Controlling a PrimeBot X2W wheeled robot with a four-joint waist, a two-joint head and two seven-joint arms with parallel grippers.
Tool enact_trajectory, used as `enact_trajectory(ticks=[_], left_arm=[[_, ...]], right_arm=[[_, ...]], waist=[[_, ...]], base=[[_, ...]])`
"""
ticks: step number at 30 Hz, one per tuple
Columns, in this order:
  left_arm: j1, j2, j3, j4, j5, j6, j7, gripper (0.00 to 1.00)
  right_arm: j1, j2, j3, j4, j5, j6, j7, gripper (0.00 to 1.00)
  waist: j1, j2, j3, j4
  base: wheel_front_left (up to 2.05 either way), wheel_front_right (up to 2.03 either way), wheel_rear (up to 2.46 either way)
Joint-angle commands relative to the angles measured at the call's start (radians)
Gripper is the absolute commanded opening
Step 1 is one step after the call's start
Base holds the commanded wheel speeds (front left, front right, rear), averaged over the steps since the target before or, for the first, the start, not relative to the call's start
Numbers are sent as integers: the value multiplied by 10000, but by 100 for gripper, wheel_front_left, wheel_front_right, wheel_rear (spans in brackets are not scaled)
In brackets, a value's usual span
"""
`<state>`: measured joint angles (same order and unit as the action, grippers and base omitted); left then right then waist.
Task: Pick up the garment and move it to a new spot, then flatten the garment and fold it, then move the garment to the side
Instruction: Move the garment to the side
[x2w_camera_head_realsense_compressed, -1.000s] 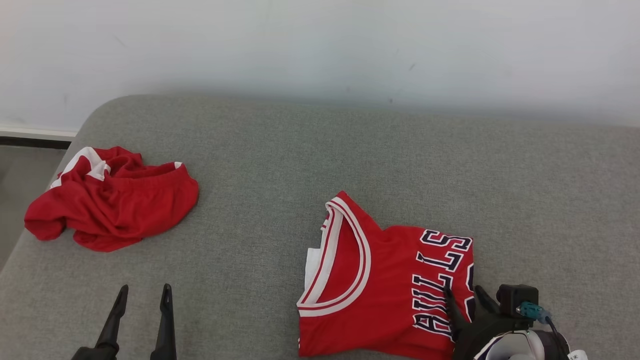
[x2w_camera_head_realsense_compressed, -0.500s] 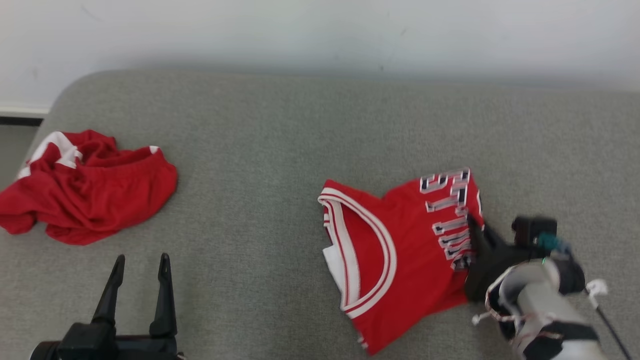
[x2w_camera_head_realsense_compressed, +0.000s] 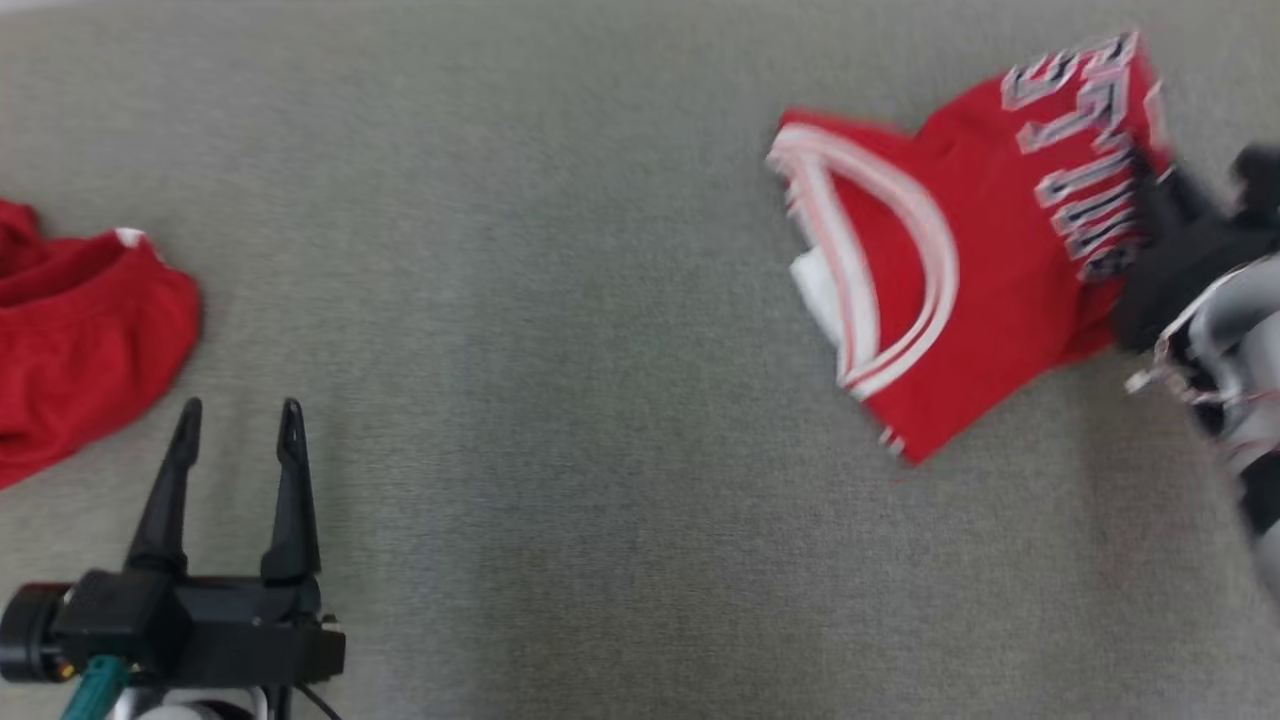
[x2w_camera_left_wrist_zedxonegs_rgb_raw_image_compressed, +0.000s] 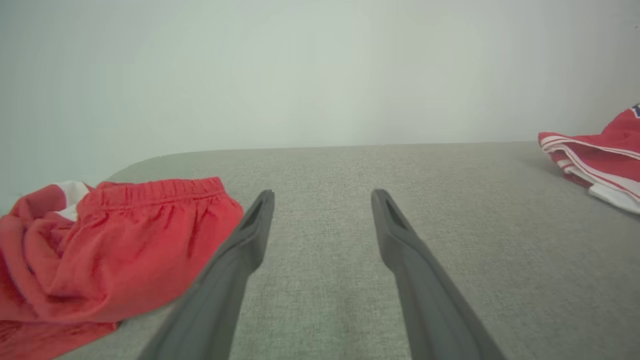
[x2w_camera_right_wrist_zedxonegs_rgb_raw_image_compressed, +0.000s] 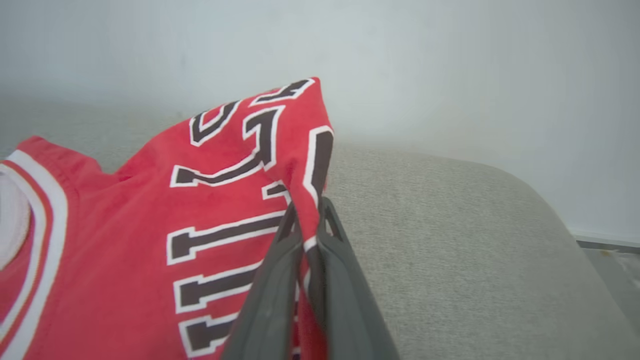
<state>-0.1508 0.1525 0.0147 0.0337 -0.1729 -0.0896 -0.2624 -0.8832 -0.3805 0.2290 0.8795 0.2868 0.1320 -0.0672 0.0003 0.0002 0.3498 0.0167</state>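
Red garment (x2w_camera_right_wrist_zedxonegs_rgb_raw_image_compressed: 125, 240) pinched — right end effector (x2w_camera_right_wrist_zedxonegs_rgb_raw_image_compressed: 309, 212) clamped.

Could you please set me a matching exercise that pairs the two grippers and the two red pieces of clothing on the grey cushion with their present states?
Column one:
1. left gripper
2. right gripper
3. garment
4. crumpled red cloth

Column two:
a. folded, black lettering showing, one edge pinched
b. open, nothing between its fingers
c. lying in a heap at the robot's left
d. shut on a lettered edge of cloth

Pairs: 1-b; 2-d; 3-a; 4-c.
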Motion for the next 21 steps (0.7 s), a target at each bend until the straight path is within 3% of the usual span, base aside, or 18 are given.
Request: enact_trajectory(ticks=[1, 12, 21], left_arm=[[-232, 113, 43, -164, 96, -43, -33, 100], [-276, 571, 412, -979, 115, 98, -3, 100], [-279, 754, 430, -1674, 104, 176, 163, 100]], right_arm=[[-331, -273, 14, -182, 95, -30, 17, 0], [-1787, -1831, 38, -792, 170, -30, 788, 0], [-2467, -2927, 35, -1079, 52, -30, 1292, 0]], waist=[[-3, -2, 1105, -853], [-3, -2, 1859, -1599], [-3, -2, 2315, -1590]], base=[[0, 0, 0], [0, 0, 0], [0, 0, 0]])
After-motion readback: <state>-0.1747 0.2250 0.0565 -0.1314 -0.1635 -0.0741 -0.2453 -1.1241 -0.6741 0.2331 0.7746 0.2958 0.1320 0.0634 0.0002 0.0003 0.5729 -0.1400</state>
